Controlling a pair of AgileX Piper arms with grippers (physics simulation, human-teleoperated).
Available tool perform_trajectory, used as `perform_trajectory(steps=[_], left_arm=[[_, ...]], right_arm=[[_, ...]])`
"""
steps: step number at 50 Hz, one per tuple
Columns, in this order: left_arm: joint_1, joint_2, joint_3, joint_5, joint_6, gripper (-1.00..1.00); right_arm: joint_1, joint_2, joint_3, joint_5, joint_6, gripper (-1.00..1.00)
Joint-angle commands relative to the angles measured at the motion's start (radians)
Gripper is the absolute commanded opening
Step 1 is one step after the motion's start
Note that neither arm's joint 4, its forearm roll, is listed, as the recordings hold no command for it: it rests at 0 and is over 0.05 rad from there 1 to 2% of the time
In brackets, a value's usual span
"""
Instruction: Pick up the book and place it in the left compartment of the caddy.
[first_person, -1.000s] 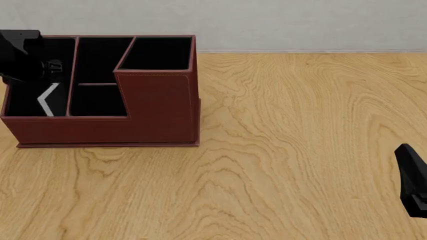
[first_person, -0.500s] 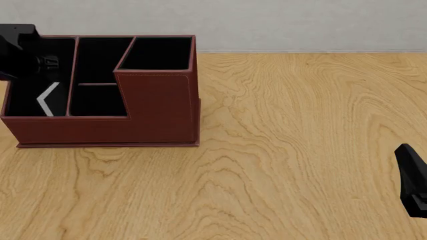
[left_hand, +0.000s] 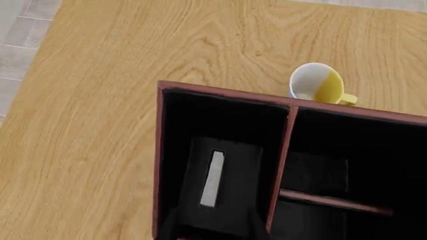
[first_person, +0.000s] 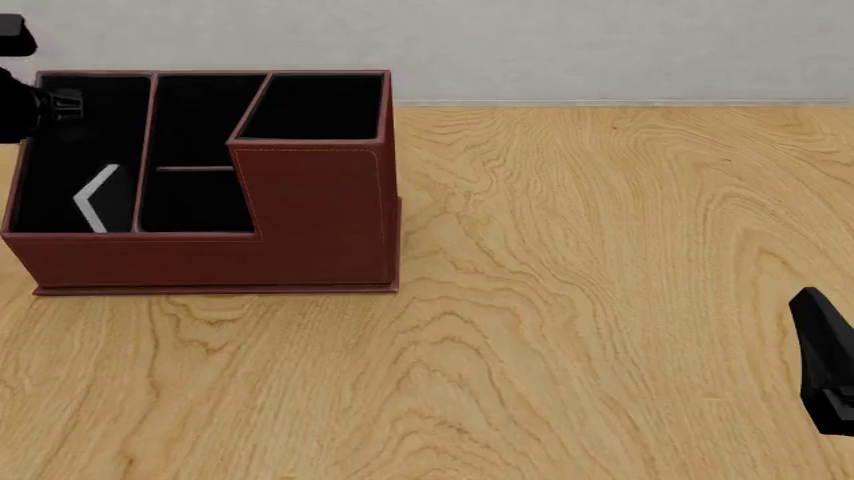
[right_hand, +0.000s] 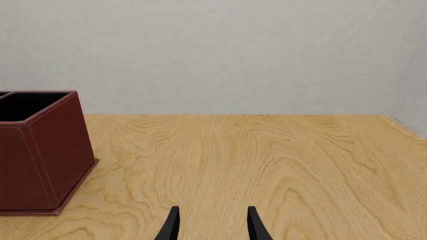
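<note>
The reddish-brown caddy (first_person: 320, 220) stands at the table's far left. The black book (first_person: 94, 197) lies inside its left compartment (first_person: 54, 140), its grey-white page edges showing as a pale chevron. In the left wrist view the book (left_hand: 217, 195) leans in that compartment (left_hand: 180, 125), free of the fingers. My left gripper (left_hand: 213, 232) hovers above it, open and empty; only its dark fingertips (left_hand: 170, 227) show. My left arm (first_person: 24, 100) is at the picture's upper left edge. My right gripper (right_hand: 213, 227) is open and empty, low at the right (first_person: 827, 360).
A white and yellow mug (left_hand: 317, 84) lies on the table just behind the caddy's far wall (left_hand: 227, 95). The caddy's taller end section (right_hand: 40, 150) shows in the right wrist view. A grey wall bounds the table's far edge.
My left arm has moved up and to the left, away from the left compartment. The book stays where it was. The right arm has not moved.
</note>
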Motion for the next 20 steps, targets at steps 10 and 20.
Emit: perform_trajectory(steps=[10, 20], left_arm=[[-0.014, -0.244, 0.128, 0.05, -0.026, 1.0], [-0.093, -0.388, 0.231, 0.019, -0.129, 1.0]], right_arm=[[0.0, -0.003, 0.002, 0.001, 0.0, 1.0], [0.0, -0.003, 0.002, 0.001, 0.0, 1.0]])
